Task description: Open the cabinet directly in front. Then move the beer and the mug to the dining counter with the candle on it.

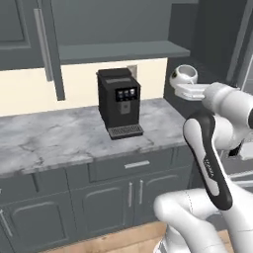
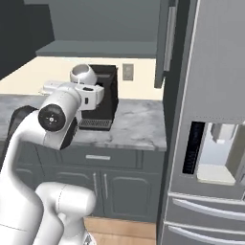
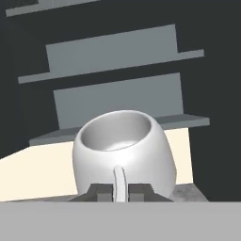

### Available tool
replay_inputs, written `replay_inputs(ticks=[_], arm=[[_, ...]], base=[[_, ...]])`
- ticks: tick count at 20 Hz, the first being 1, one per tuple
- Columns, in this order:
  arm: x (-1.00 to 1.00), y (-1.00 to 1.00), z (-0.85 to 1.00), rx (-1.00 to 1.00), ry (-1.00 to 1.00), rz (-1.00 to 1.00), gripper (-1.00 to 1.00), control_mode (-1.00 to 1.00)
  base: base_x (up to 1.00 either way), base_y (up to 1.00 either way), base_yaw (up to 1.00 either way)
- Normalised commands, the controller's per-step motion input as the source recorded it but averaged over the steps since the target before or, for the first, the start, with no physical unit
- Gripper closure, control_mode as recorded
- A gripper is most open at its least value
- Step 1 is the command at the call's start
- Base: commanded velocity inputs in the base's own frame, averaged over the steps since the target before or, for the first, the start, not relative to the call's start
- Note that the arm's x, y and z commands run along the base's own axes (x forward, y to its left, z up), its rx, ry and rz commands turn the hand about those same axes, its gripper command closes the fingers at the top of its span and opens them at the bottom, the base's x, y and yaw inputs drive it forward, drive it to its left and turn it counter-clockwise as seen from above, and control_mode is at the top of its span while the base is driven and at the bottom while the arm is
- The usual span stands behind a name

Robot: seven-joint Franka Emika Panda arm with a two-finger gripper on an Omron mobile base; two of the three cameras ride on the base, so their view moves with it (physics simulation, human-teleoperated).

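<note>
Gripping the thin curved handle of a round white glossy mug (image 3: 123, 150), the two-finger gripper (image 3: 120, 192) has its dark fingertips (image 3: 101, 192) pinched close on either side of that handle, so the claw is clenched on the mug. The mug sits upright with its open mouth upward, and its hollow looks empty in the hand view.

In the left base view the mug (image 1: 184, 75) is held in the air at the end of the white arm, off the right end of the grey-veined white marble worktop (image 1: 59, 136) and about level with the underside of the wall unit. In the right base view the mug (image 2: 83, 74) hangs just in front of the black box-shaped coffee machine (image 2: 106, 95), which stands on the worktop against the cream wall.

Above, the dark grey wall cabinet (image 1: 118, 29) stands open: one tall door with a long silver bar handle (image 1: 43, 44) is swung out at the left, and its grey shelf (image 1: 123, 51) lies exposed. Below the worktop run low dark grey base cabinets (image 1: 108, 192) with short silver pulls. A steel-grey refrigerator (image 2: 210, 119) with a recessed dispenser stands at the right.
</note>
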Motion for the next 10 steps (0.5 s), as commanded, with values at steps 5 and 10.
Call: replay_inputs(ticks=[5,10], arm=[[0.0,0.0,0.0,0.0,0.0,0.0,1.0,1.0],[0.0,0.0,0.0,0.0,0.0,0.0,1.0,1.0]], base=[[-0.52,-0.86,0.38],[-0.28,-1.0,0.38]])
